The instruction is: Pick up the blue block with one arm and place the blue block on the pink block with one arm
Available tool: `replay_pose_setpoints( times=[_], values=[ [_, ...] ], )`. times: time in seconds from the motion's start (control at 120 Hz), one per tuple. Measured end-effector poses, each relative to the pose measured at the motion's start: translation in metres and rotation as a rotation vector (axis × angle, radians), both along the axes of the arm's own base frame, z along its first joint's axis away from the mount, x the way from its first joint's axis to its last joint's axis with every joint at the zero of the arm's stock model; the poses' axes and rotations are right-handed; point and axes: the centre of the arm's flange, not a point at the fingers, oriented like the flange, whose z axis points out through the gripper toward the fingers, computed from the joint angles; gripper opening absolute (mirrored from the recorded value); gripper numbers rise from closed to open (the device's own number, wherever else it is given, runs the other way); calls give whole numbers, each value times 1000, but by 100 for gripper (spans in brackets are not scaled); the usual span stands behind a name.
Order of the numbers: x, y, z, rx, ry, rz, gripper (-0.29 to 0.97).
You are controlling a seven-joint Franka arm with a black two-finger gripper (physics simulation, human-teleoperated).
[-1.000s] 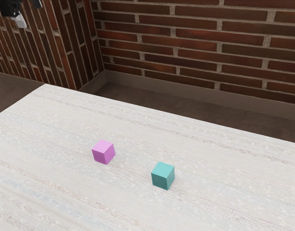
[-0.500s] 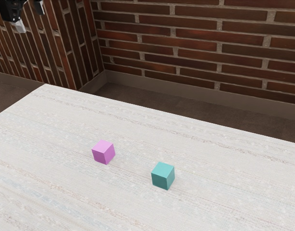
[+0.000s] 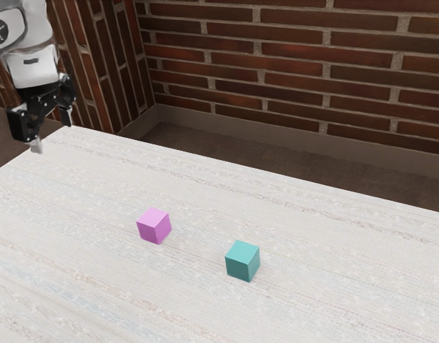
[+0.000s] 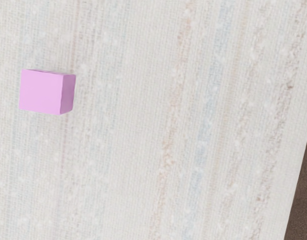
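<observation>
Counter (image 3: 312, 236) of pale, streaked material spreads across the lower part of the exterior view, its far edge running at a slant from the exterior view's left toward its right; from the wrist camera the same streaked counter (image 4: 193, 125) lies below the hand, with a sliver of dark floor (image 4: 304, 200) past its edge. Brick wall (image 3: 291, 64), dark red with light mortar, stands behind the counter and turns a corner at the exterior view's left; a strip of dark floor (image 3: 291, 161) lies between wall and counter. Next in size, the white arm (image 3: 26, 43) comes down from the exterior view's upper left corner; at its tip the black end effector (image 3: 51, 131) hangs above the counter's far left corner, its two fingers spread wide apart and holding nothing.

The pink block (image 3: 154, 225) sits flat on the counter near the middle of the exterior view; the wrist camera sees the pink block (image 4: 47, 92) from above, with its top and one side face showing. The blue block (image 3: 242, 260), a blue-green cube, sits flat on the counter near the pink block, toward the exterior view's right and closer to the camera; the two do not touch; both are well apart from the end effector.
</observation>
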Motion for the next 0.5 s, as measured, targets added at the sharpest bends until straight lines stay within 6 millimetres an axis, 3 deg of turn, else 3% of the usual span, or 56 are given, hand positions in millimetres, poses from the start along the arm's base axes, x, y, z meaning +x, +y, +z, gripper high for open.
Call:
replay_pose_setpoints(
  times=[0.1,0.233,0.308,0.367,0.442,0.5],
  values=[
    [-12,-6,-37,-47,55,-20,68],
    [-44,-26,-112,-107,165,-110,68],
    [-38,-36,-125,-98,137,-251,68],
    [-31,-56,-131,-72,120,-426,68],
    [-21,-91,-134,-23,116,-668,68],
    [-13,-125,-149,6,142,-854,68]
  ],
)
